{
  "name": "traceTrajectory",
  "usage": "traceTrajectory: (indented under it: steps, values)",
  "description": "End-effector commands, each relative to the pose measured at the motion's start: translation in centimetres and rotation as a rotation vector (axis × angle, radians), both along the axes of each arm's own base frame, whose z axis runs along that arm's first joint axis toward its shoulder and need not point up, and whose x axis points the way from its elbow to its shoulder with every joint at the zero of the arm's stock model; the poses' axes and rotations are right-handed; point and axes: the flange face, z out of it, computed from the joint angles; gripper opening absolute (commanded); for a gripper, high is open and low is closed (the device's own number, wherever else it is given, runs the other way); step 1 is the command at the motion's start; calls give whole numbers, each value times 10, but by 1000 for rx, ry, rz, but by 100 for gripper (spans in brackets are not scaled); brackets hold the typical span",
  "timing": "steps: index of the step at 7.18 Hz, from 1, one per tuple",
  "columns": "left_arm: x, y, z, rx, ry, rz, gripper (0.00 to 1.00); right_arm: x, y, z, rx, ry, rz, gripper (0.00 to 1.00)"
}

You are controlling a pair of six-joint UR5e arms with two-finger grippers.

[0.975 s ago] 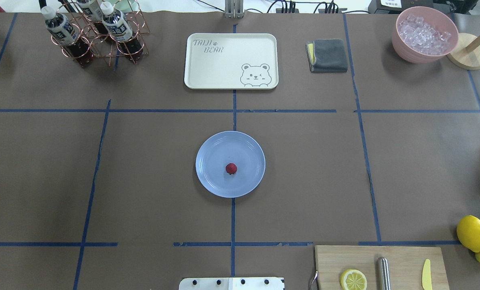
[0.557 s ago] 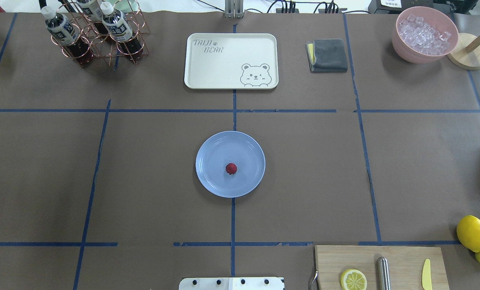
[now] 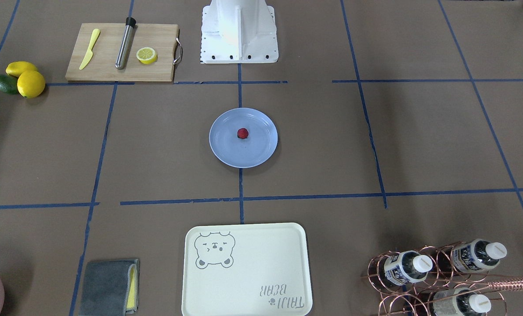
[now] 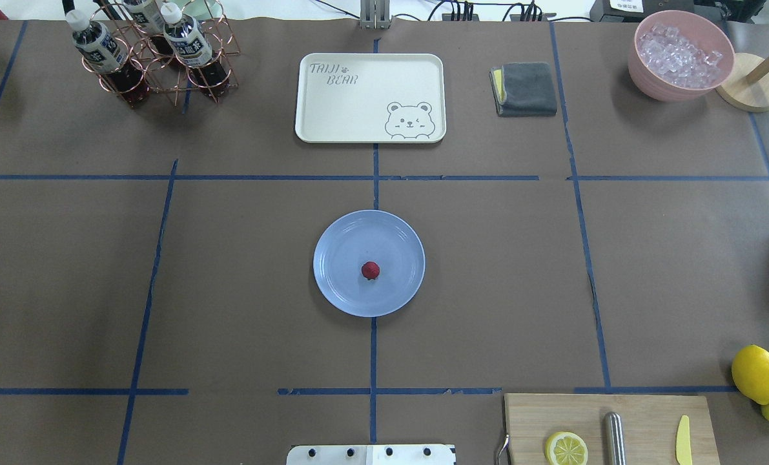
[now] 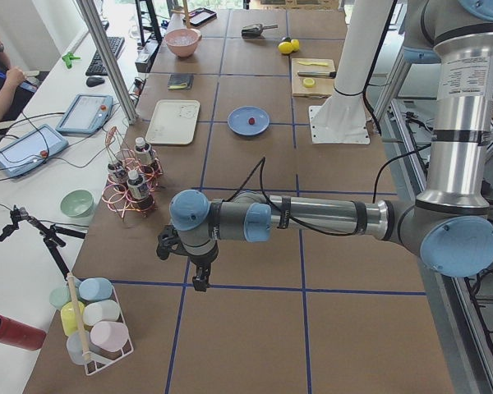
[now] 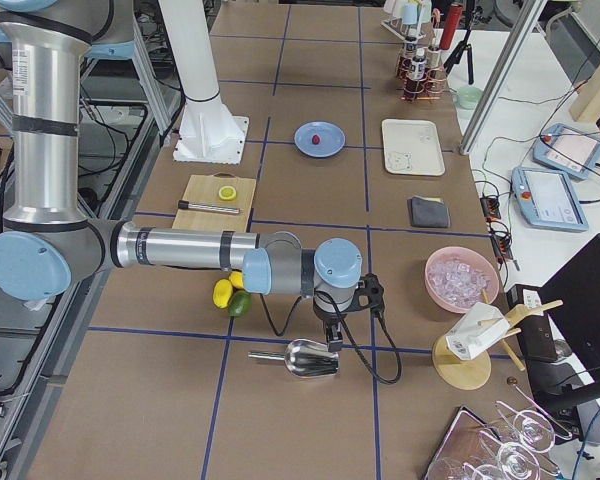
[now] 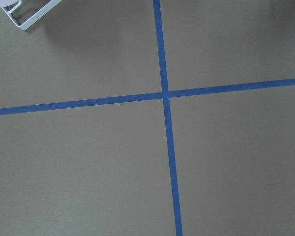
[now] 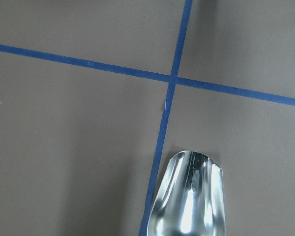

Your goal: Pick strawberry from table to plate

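Observation:
The small dark red strawberry (image 4: 370,270) lies near the middle of the round pale blue plate (image 4: 339,245), which sits at the centre of the brown-paper table (image 4: 229,290). The front-facing view shows the same strawberry (image 3: 242,133) on the plate (image 3: 254,153). Neither gripper is near it. My left gripper (image 5: 200,283) hangs over the table far out on the left end, seen only in the left side view. My right gripper (image 6: 330,340) hovers at the far right end, seen in the right side view and at the top edge of the left side view. I cannot tell whether either is open or shut.
A cream bear tray (image 4: 370,97), a copper bottle rack (image 4: 155,55), a grey cloth (image 4: 526,88) and a pink ice bowl (image 4: 680,55) line the far side. A cutting board (image 4: 610,429) and lemons (image 4: 757,373) sit near right. A metal scoop (image 8: 191,196) lies under the right wrist.

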Motion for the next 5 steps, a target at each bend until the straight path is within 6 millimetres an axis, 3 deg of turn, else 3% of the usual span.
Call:
traceTrajectory:
  steps: [1,5]
  values:
    - [-1,0,0,0,0,-2,100,1,1,4,-4,0,-1,100]
    - [0,0,1,-1,0,0,100,1,1,5,-12,-6,4,100]
